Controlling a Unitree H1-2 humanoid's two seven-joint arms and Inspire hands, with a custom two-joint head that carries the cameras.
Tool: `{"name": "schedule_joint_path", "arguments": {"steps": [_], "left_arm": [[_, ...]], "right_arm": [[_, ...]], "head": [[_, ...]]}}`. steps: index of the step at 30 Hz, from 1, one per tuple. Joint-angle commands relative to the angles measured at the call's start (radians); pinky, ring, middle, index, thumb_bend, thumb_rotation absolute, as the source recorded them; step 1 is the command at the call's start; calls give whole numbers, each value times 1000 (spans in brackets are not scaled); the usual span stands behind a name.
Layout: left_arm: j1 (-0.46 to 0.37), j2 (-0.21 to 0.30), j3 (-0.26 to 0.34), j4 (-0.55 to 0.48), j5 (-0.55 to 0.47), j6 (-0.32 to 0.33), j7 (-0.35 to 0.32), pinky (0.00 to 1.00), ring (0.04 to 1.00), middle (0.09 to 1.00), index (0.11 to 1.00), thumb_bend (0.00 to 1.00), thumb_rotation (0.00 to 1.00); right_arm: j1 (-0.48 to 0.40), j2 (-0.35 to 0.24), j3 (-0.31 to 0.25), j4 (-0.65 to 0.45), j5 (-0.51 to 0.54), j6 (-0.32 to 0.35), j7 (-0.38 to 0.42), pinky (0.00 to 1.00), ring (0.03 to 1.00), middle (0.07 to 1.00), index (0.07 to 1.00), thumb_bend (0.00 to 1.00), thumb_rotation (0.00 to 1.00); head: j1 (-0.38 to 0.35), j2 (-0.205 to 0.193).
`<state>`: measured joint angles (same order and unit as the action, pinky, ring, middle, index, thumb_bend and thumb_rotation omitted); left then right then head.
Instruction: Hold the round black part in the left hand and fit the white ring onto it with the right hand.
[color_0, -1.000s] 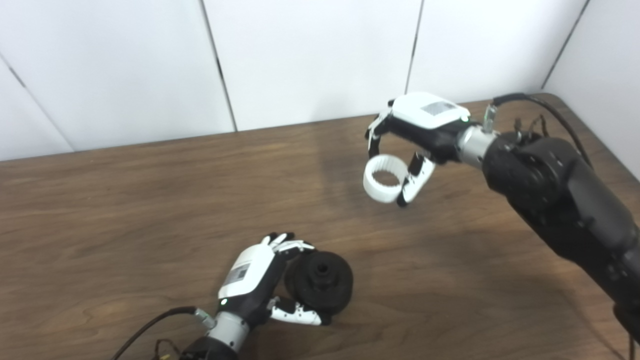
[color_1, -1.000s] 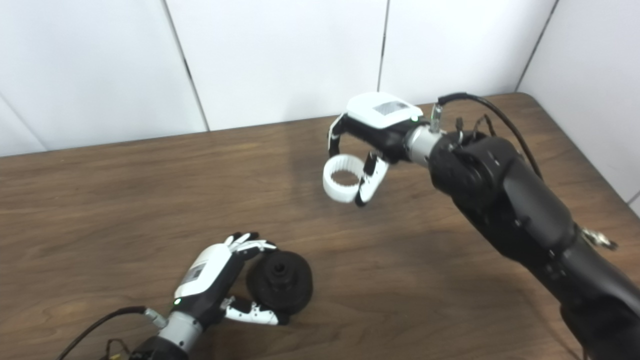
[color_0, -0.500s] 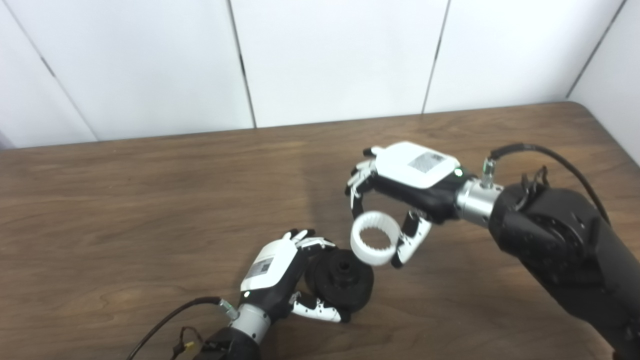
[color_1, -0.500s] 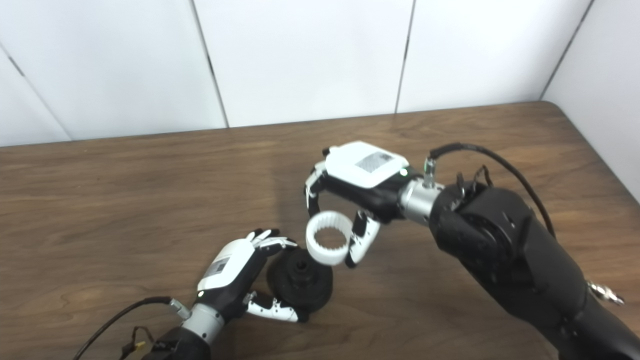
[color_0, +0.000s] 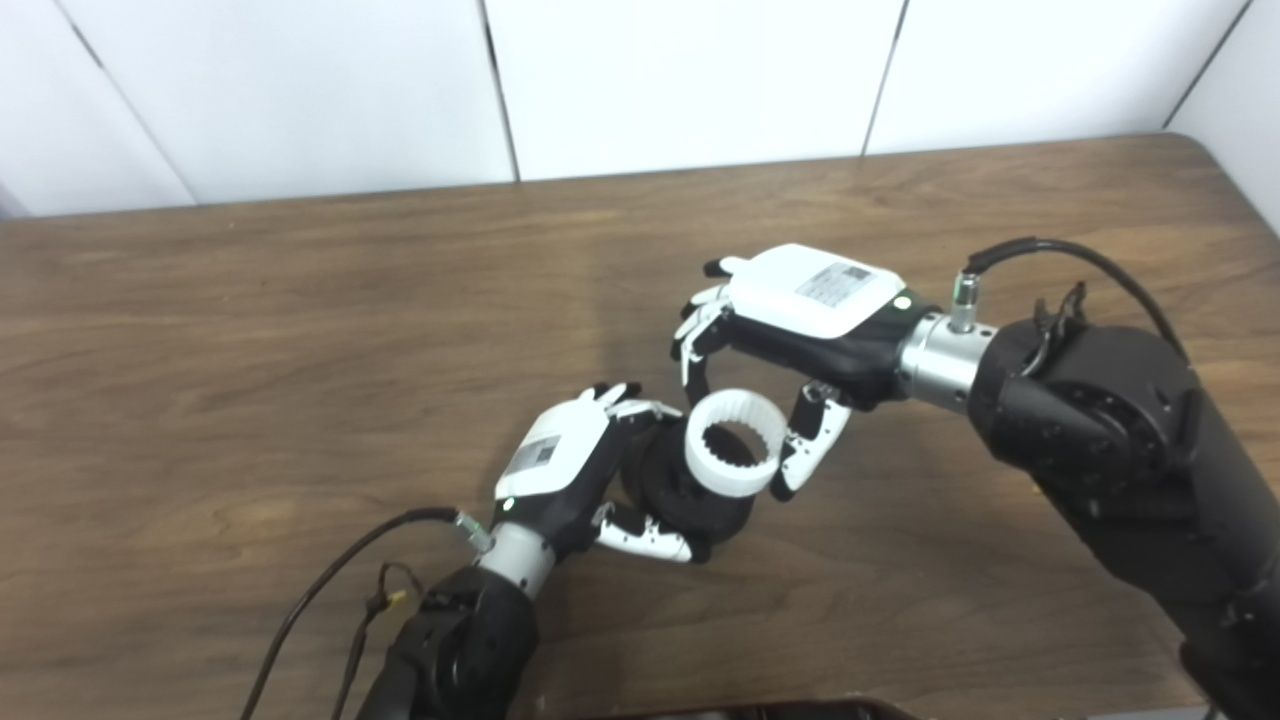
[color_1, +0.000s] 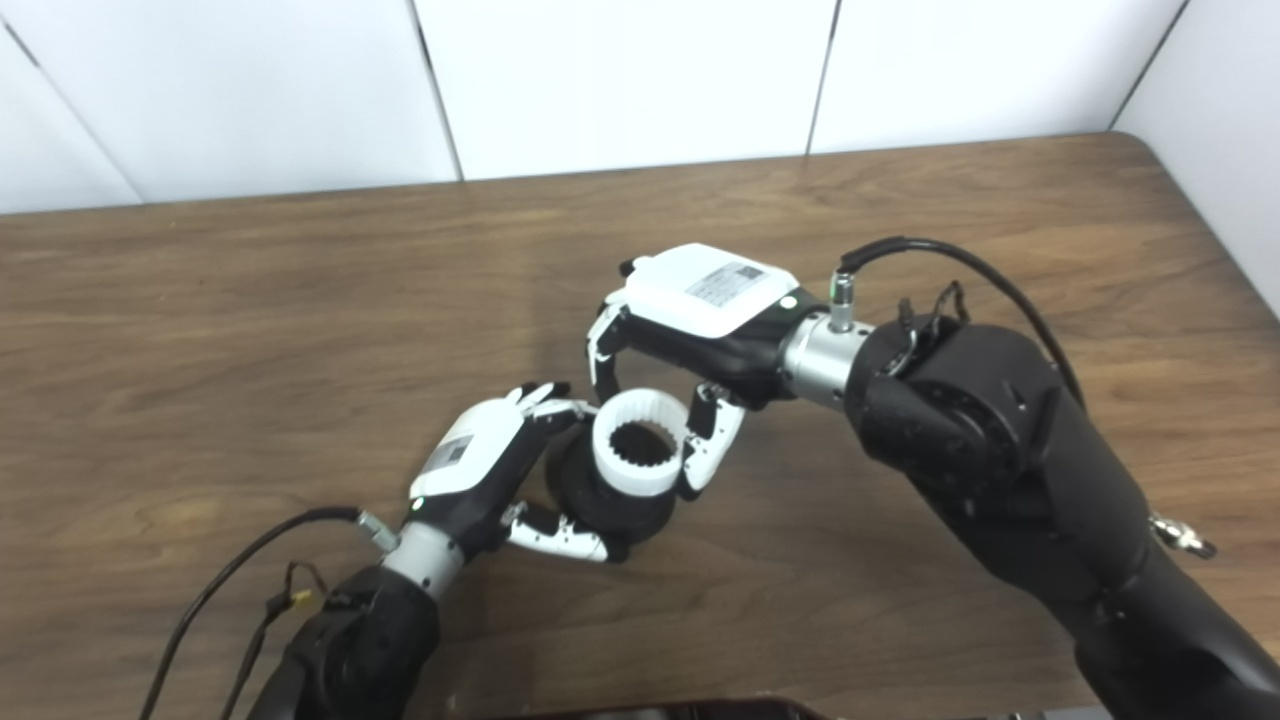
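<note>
step: ring brought in from afar, now over the part | my left hand (color_0: 560, 462) grips round black part (color_0: 690, 500) on worktop (color_0: 250, 330) | my right hand (color_0: 790, 320) pinches white ring (color_0: 730, 458) (seating unclear) | next: press down

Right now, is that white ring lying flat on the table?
No, the white ring is held off the table in the right hand's fingers, over the round black part.

Looks like a lab or robot test bay rather than a home. Plain wood-grain counter (color_0: 250, 330) pushed against bare white wall panels (color_0: 690, 80) with dark seams. Loose cables (color_0: 330, 590) trailing over its near edge.
</note>
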<state>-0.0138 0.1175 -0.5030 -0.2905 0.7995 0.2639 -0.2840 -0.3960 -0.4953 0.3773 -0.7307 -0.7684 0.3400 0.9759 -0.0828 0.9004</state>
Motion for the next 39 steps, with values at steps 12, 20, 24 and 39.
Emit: {"name": "schedule_joint_path", "arguments": {"steps": [12,20,24,39], "left_arm": [[-13,-11,-16,-3,18,18,-34,1000,959,811,479,525,52],[-11,-15,-13,-15,21,23,-45,1000,957,812,480,525,53],[-12,-16,-14,-18,20,26,-48,1000,958,814,479,525,53],[-14,-22,-15,-8,20,14,-39,1000,950,810,480,524,53]], "right_arm": [[7,18,-18,34,-12,-91,-48,1000,888,788,482,526,138],[23,36,-21,100,-18,-121,-87,1000,895,791,482,526,137],[19,34,-23,123,-18,-138,-102,1000,895,793,482,526,138],[23,50,-3,161,-43,-153,-118,1000,896,798,482,526,138]], "head": [[-6,6],[-6,10],[-9,10],[-1,11]]}}
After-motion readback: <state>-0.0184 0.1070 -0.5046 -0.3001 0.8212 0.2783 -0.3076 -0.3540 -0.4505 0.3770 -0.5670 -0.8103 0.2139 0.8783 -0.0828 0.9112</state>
